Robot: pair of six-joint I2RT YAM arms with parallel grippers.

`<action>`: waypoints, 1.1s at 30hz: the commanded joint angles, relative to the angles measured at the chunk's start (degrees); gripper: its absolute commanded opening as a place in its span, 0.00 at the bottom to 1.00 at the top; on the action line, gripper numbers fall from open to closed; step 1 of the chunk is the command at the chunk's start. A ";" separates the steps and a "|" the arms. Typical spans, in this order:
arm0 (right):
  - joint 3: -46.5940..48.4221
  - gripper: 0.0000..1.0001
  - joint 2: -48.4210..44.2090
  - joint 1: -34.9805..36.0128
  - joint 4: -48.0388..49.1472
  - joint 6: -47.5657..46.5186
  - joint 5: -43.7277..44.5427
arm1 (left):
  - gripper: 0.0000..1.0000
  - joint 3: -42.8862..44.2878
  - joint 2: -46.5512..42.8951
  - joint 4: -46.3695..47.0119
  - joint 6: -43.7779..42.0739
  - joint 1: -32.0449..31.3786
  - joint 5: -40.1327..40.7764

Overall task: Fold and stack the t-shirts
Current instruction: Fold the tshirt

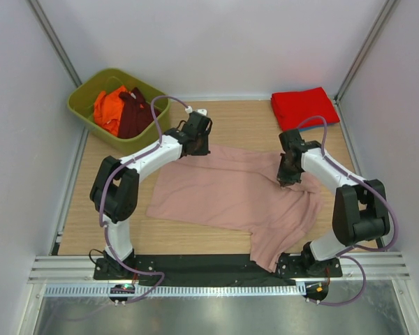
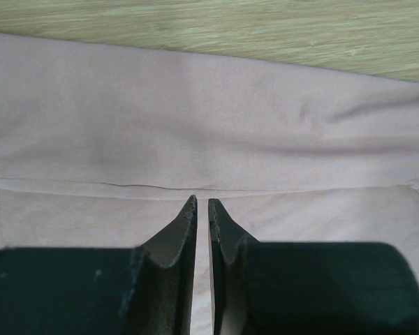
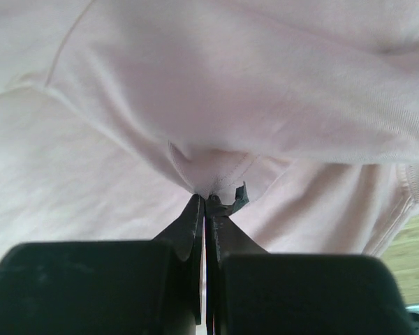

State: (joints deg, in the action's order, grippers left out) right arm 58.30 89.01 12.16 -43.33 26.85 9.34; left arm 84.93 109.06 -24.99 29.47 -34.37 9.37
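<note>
We note right gripper [image 3: 206, 200] clamped on dusty-pink t-shirt [image 1: 227, 190]; left gripper [image 2: 202, 204] jaws a sliver apart at its far edge, grip unclear.

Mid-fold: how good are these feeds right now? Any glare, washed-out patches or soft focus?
Top external: even light, sharp, only soft shadows on the table, mild glare on the metal strip at the near edge. Left wrist: pink t-shirt slightly soft, left tool nearly a black silhouette. Right wrist: cloth washed out pale at upper left, right tool dark, detail lost.
</note>
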 commanded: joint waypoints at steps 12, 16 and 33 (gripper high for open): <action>1.02 0.01 -2.79 0.58 -8.08 -1.63 -11.97 | 0.11 0.15 -1.21 1.26 -1.35 0.00 0.21; 0.32 0.01 -3.32 1.02 -8.44 -0.75 -12.95 | 0.11 0.77 -0.78 1.00 -1.26 0.00 0.04; 2.93 0.48 -5.61 -6.18 1.93 4.88 -15.26 | 0.12 4.90 1.60 -1.20 -1.44 0.00 0.22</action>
State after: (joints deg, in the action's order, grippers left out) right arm 54.98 86.46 9.45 -45.34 30.65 -9.93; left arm 87.20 110.65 -26.00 29.12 -34.37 9.41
